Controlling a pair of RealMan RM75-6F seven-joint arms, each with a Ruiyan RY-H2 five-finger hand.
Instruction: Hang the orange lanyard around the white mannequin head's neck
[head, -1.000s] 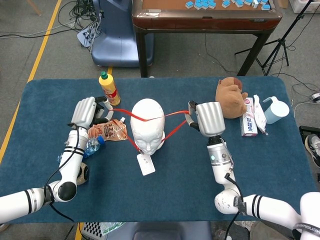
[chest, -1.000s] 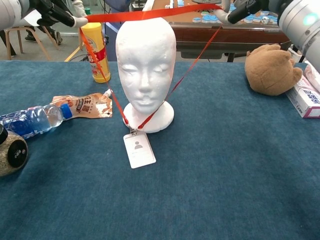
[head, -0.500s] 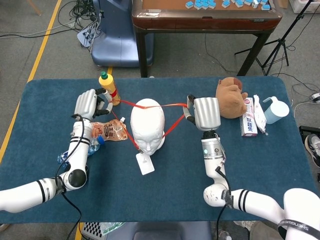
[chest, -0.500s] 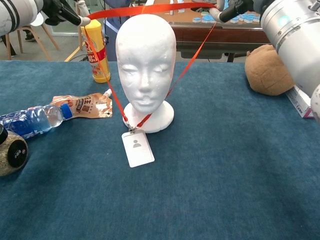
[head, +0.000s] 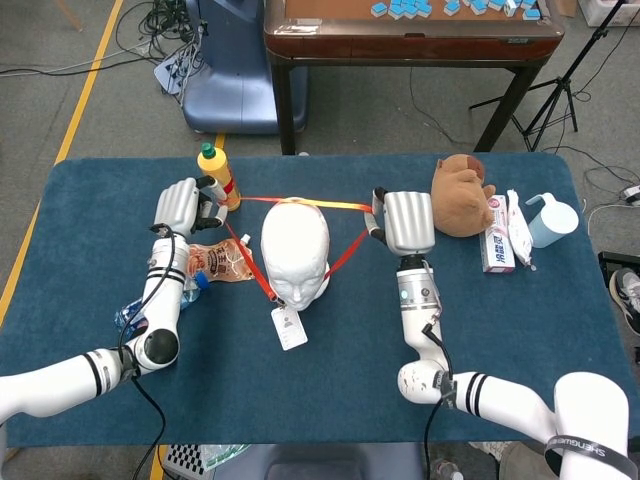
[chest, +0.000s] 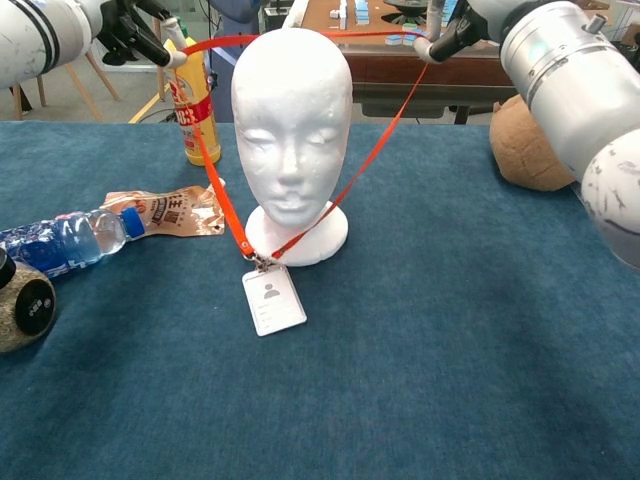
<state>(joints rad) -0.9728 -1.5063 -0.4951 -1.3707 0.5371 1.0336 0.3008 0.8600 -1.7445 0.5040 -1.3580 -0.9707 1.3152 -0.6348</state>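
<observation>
Orange lanyard (chest: 360, 165) is stretched into a wide loop over the white mannequin head (chest: 290, 130). The far run passes over or just behind the crown — the views do not settle which — and the two front runs slope down past the face to meet at a clip in front of the base. The white badge (chest: 273, 300) lies flat on the blue surface (chest: 420, 350) there, just beside the base.

Left hand (head: 185, 205) pinches the strap up at crown height on its side; right hand (head: 405, 222) pinches the opposite side, both clamped on the strap, keeping it taut and well clear of the neck. Loop is not yet down around the neck.

Risks, as judged from here:
- taut strap catches on the back of the crown as it comes down and tips the light foam head forward;
- one hand lets go first and the loop slides off to one side;
- left hand is near the yellow bottle (head: 217, 177) — lowering could knock it.

Also on the surface: snack pouch (chest: 170, 212), water bottle (chest: 65, 240), brown plush toy (head: 462, 195).
</observation>
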